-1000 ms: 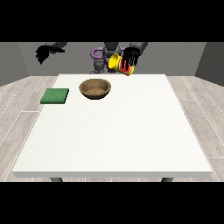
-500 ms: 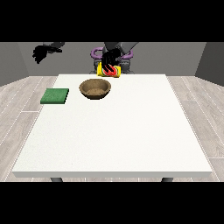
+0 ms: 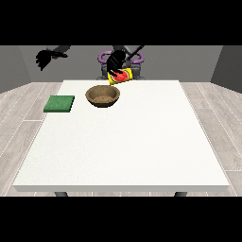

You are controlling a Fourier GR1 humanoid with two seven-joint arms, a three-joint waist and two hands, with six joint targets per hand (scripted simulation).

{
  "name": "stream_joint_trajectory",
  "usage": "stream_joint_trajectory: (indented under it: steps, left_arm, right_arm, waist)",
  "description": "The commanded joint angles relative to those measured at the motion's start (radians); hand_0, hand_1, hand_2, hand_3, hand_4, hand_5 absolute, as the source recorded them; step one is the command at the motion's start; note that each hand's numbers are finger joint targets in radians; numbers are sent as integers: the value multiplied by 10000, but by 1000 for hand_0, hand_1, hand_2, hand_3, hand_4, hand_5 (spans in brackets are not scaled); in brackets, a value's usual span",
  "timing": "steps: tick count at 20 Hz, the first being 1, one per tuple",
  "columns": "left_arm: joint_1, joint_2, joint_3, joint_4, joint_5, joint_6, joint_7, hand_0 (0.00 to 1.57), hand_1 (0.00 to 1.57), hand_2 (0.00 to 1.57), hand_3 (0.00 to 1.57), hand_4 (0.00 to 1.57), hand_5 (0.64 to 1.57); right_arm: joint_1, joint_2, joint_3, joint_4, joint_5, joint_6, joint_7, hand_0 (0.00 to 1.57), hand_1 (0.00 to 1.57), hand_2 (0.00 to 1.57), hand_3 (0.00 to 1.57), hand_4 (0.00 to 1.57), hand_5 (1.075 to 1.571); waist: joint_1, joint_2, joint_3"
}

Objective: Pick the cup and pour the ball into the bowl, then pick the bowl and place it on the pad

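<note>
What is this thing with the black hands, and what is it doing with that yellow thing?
That is a robot standing behind a big white table. The camera sits across the table and looks back at it, so the robot looks small at the top of the picture.

It has two black hands. The hand nearer the middle has its fingers curled round a yellow cup. The cup is tipped on its side, and the red that shows is a printed label on its side, not the ball. It hangs in the air just behind a brown bowl, so the robot seems ready to pour the ball in.

The hand at the view's left is raised in the air and holds nothing.

A green pad lies flat on the table, left of the bowl.
</note>
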Motion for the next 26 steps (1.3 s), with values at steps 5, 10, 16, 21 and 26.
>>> stream_joint_trajectory:
  steps: [5,10,16,21,26]
  left_arm:
    - [762,153,2147,-921,1639,952,72,1480,1480,1571,1571,1495,1222]
    - [2029,284,5142,-1897,4597,2772,503,1236,1236,1543,1425,1513,1196]
    - [3874,-555,7242,-3612,9066,4254,-722,0,0,0,0,419,1561]
    - [5089,-567,7418,-5197,12706,3553,-3335,0,0,0,0,0,1560]
    - [6197,-570,7559,-5876,14437,1869,-5591,0,0,0,0,0,1565]
  right_arm:
    - [132,560,154,-153,-125,-600,983,0,0,0,0,104,1565]
    - [884,668,89,-408,-124,-631,776,0,0,0,0,104,1565]
    - [378,1550,473,-755,15,-1235,676,0,0,0,0,354,1567]
    - [-135,2451,1083,-1199,732,-2432,571,0,0,0,0,297,1571]
    - [-24,3744,1362,-1086,1312,-4075,132,0,0,0,0,295,1570]
  waist:
    - [487,-280,-52]
    - [691,-521,-134]
    - [625,665,-280]
    - [923,1156,-160]
    - [1838,1618,-37]
